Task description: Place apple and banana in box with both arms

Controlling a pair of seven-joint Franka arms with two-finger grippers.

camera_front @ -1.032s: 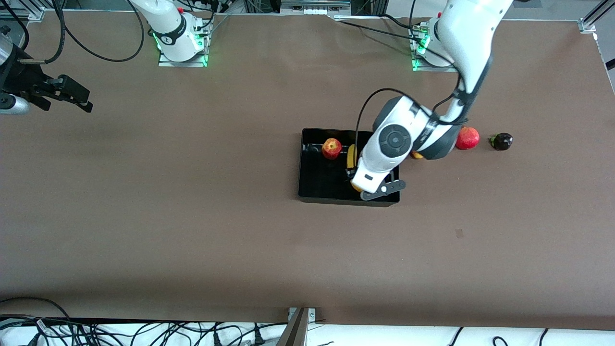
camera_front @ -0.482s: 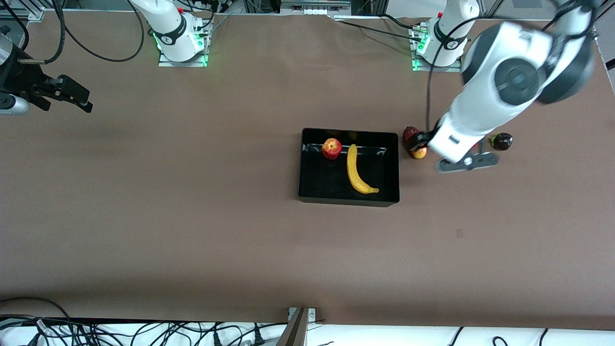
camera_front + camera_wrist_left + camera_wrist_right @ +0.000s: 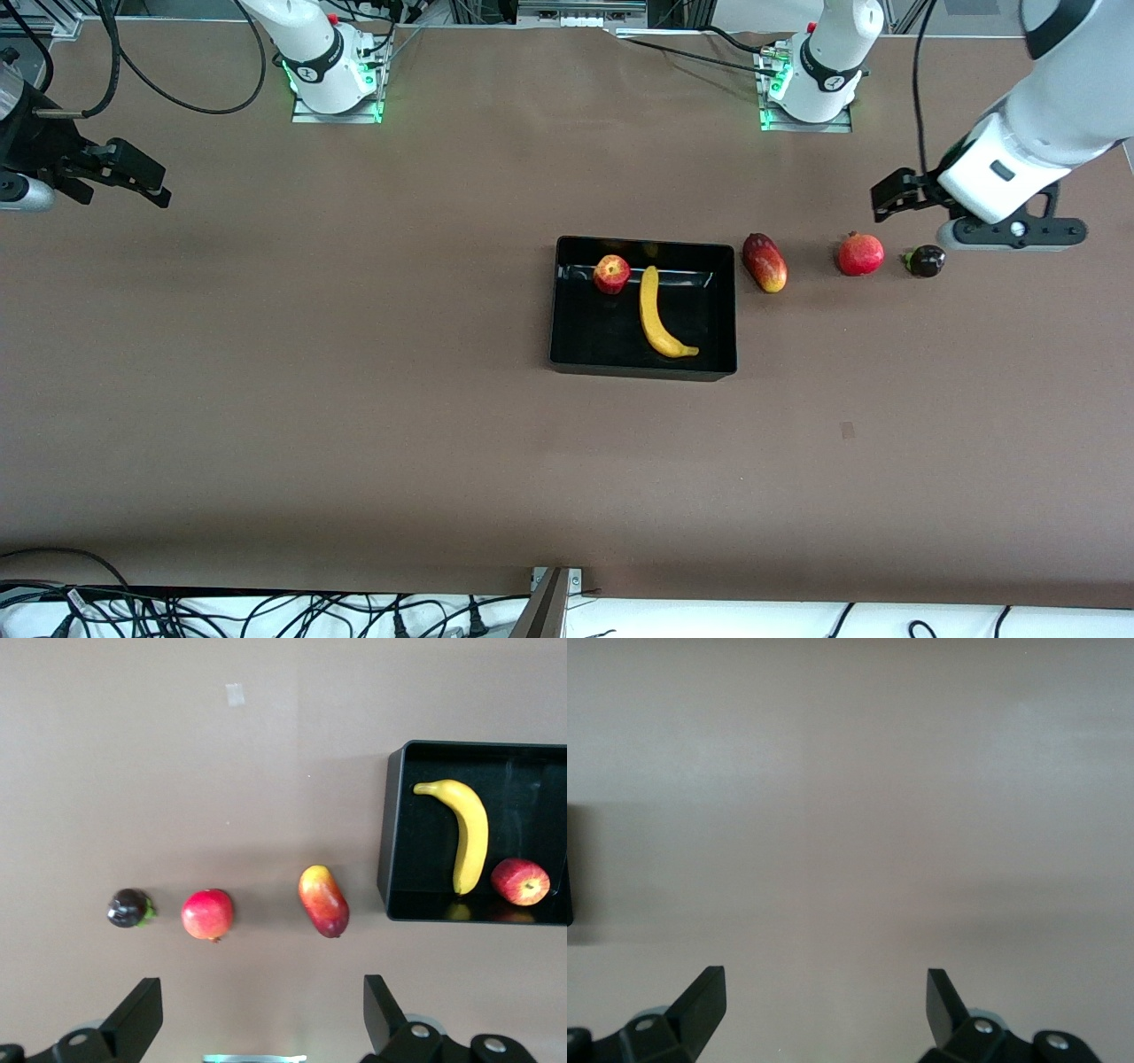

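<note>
While both arms hang up in the air w/ nothing held, three extra fruits sit in a row on the brown table (image 3: 354,399) toward the left arm's end: a red-yellow mango (image 3: 765,262) just beside the box (image 3: 576,354), then a pomegranate (image 3: 861,254), then a small dark fruit (image 3: 925,260). Nothing blocks the box. It's a black tray w/ low walls, and inside it the apple (image 3: 611,273) sits near the wall farthest from the front cam, the banana (image 3: 656,315) right beside it, curving toward the nearer wall. Left gripper (image 3: 899,197) is above the table near the pomegranate & dark fruit, jaws spread wide, empty. Right gripper (image 3: 120,177) is over bare table at the right arm's end, jaws also apart, empty.
</note>
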